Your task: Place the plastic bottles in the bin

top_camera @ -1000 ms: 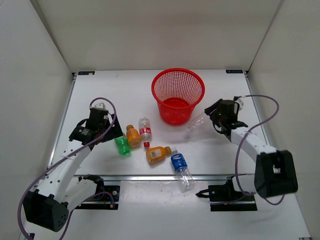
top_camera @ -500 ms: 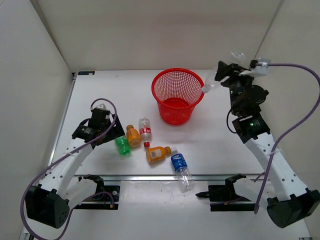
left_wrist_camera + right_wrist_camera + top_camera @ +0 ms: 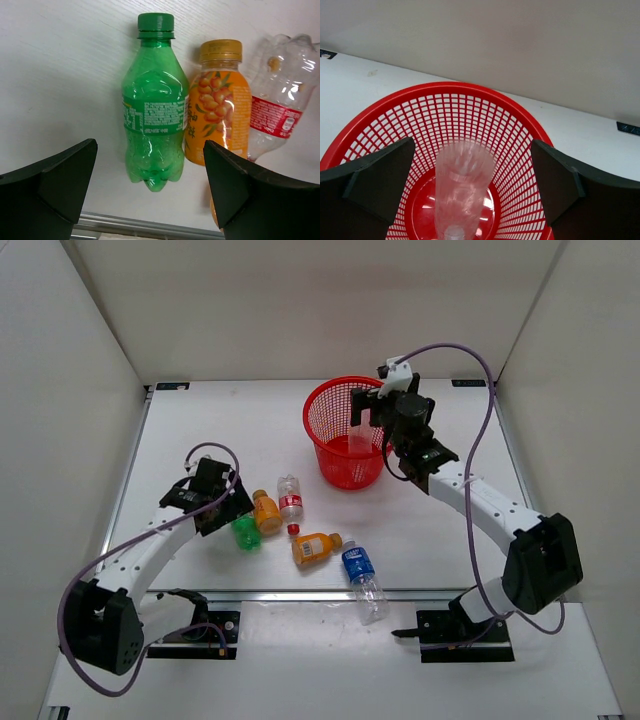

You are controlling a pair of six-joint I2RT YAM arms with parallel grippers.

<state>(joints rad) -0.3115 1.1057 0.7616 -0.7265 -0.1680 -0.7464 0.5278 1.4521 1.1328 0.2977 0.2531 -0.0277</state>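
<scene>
The bin (image 3: 312, 424) is a red mesh basket at the back middle of the table. My right gripper (image 3: 372, 412) hangs open over it, and in the right wrist view a clear unlabelled bottle (image 3: 462, 190) is free between the fingers, neck down, inside the bin (image 3: 445, 88). My left gripper (image 3: 149, 146) stands open just above the base of the green bottle (image 3: 152, 115), without touching it. Next to the green bottle lie an orange bottle (image 3: 220, 105) and a clear bottle with a red label (image 3: 277, 110).
On the table in front lie the green bottle (image 3: 244, 531), an orange bottle (image 3: 266, 512), the red-label bottle (image 3: 290, 498), a second orange bottle (image 3: 315, 548) and a blue-label bottle (image 3: 362, 575). A small red cap (image 3: 294, 529) is on the red-label bottle. White walls enclose the table.
The right arm swung the clear bottle up from the table's right side to above the bin, then opened; the bottle now drops inside. The left gripper edged toward the green bottle.
</scene>
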